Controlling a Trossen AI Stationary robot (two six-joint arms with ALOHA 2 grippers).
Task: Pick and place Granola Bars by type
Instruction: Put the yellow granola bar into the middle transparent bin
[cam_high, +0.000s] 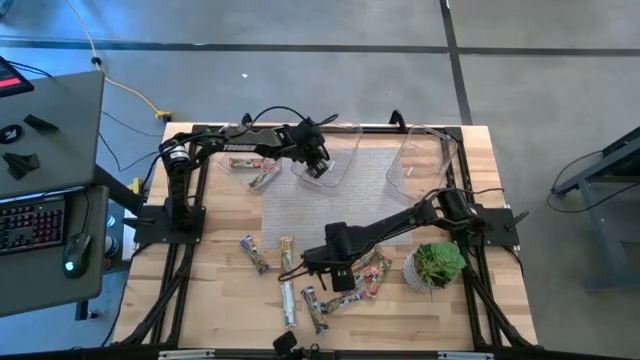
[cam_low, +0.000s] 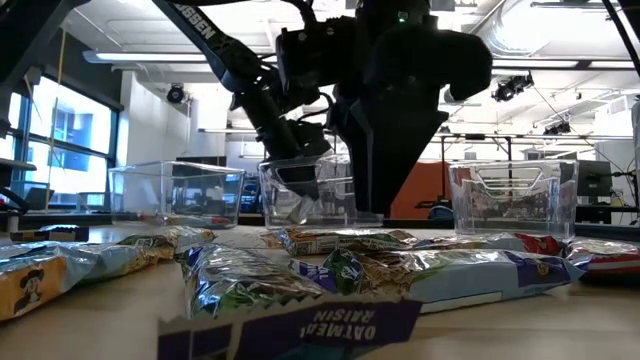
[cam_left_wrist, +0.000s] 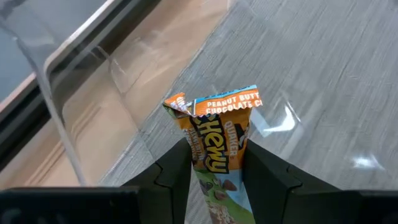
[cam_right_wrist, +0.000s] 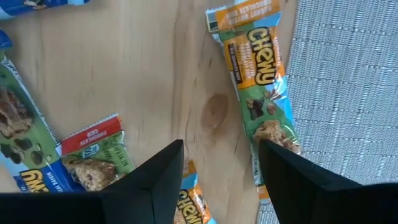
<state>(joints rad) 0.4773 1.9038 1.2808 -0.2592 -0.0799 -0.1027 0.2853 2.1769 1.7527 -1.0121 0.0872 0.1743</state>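
Orange-green bar (cam_left_wrist: 219, 155) clamped between left gripper (cam_high: 316, 166) fingers, upper centre of high view, hanging over middle clear bin (cam_high: 336, 150) on grey mat (cam_high: 330, 195). In left wrist view, wrapper top crumpled, "peanut butter chocolate" print readable, bin wall (cam_left_wrist: 81, 81) at frame left, mat behind.

Loose bars (cam_high: 335, 285) scattered lower centre of high view on wood table (cam_high: 470, 300): one at (cam_high: 254, 252), one at (cam_high: 287, 255), a white-silver one (cam_high: 289, 303) near bottom edge, a cluster (cam_high: 372, 272) beside right gripper. More bars (cam_high: 264, 176) inside left bin (cam_high: 245, 160), upper left of table.

Right gripper (cam_high: 338, 275) lower centre of high view, fingers part open, gripping nothing, hovering above cluster. In right wrist view, second orange-green bar (cam_right_wrist: 258, 93) lying on wood at mat edge, upper right of frame, its lower end just beside one finger (cam_right_wrist: 292, 180); red-and-green bar (cam_right_wrist: 93, 155) at lower left; another bar (cam_right_wrist: 18, 137) along left edge.

Right bin (cam_high: 425, 160) upper right of mat. Potted plant (cam_high: 438, 265) lower right of table, near right arm base.

Low view: wrappers (cam_low: 300, 275) filling foreground, purple one (cam_low: 300, 325) closest, three clear bins (cam_low: 510, 195) behind, dark arms overhead. Desk with keyboard (cam_high: 30, 222) and mouse (cam_high: 75, 245) at left edge of high view, off table.
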